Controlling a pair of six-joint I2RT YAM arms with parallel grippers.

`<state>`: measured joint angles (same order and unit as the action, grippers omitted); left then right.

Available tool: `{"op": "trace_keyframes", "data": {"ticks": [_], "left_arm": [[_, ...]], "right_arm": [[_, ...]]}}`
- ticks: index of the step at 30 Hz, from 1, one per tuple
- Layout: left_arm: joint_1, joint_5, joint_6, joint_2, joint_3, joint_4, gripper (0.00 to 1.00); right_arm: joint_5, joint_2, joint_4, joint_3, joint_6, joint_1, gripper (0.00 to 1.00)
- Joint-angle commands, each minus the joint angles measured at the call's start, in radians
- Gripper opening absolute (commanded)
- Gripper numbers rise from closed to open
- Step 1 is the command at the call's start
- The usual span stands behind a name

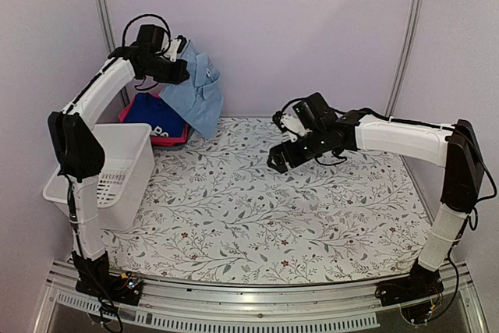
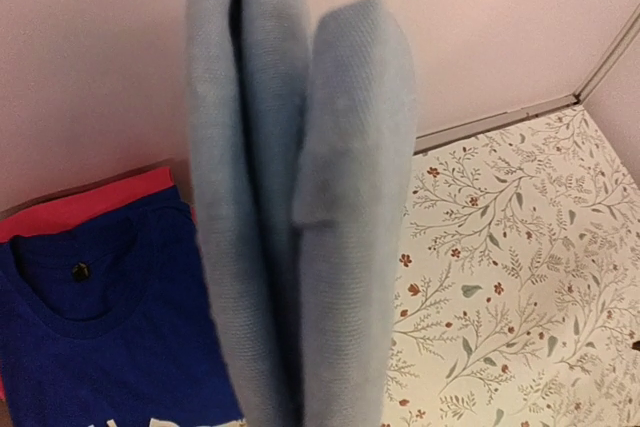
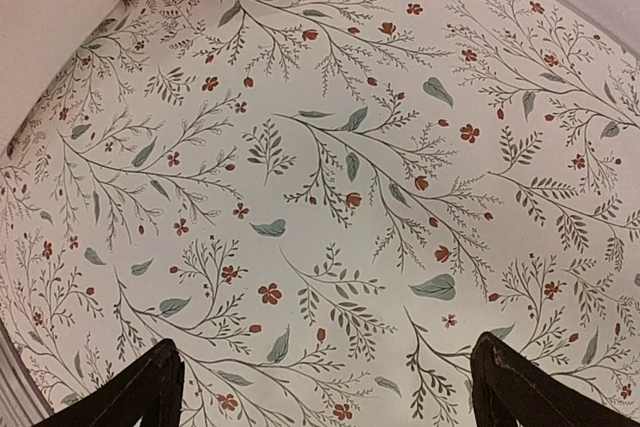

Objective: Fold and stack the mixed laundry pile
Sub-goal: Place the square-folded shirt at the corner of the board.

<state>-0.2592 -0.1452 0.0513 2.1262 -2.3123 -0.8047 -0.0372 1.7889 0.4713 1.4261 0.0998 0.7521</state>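
Floral tablecloth (image 1: 312, 216): beyond the white basket (image 1: 125, 142), the left gripper (image 1: 181, 51) clamps the pale-blue shirt (image 1: 199, 91) aloft. Right of the basket, the right gripper (image 1: 278, 161) hangs open and empty.

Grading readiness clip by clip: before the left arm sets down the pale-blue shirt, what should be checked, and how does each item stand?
1. Left claw shut on pale-blue shirt: ok.
2. Shirt's lower end clear of the stack: cannot tell.
3. Blue printed item lying flat on pink-red garment: ok.
4. Right claw open, empty, above the table, away from stack: ok.
5. White basket apart from hanging shirt: ok.
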Motion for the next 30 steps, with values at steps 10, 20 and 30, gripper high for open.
{"op": "trace_keyframes", "data": {"ticks": [10, 20, 30], "left_arm": [[0.07, -0.078, -0.022, -0.115, 0.05, 0.049, 0.0], [0.183, -0.118, -0.072, -0.107, 0.12, 0.085, 0.0], [0.339, -0.191, -0.114, 0.061, 0.044, 0.12, 0.0]], "right_arm": [[-0.005, 0.009, 0.007, 0.027, -0.006, -0.003, 0.99], [-0.004, 0.025, 0.017, 0.039, 0.006, -0.003, 0.99], [0.008, 0.06, 0.065, 0.093, 0.013, -0.003, 0.99]]}}
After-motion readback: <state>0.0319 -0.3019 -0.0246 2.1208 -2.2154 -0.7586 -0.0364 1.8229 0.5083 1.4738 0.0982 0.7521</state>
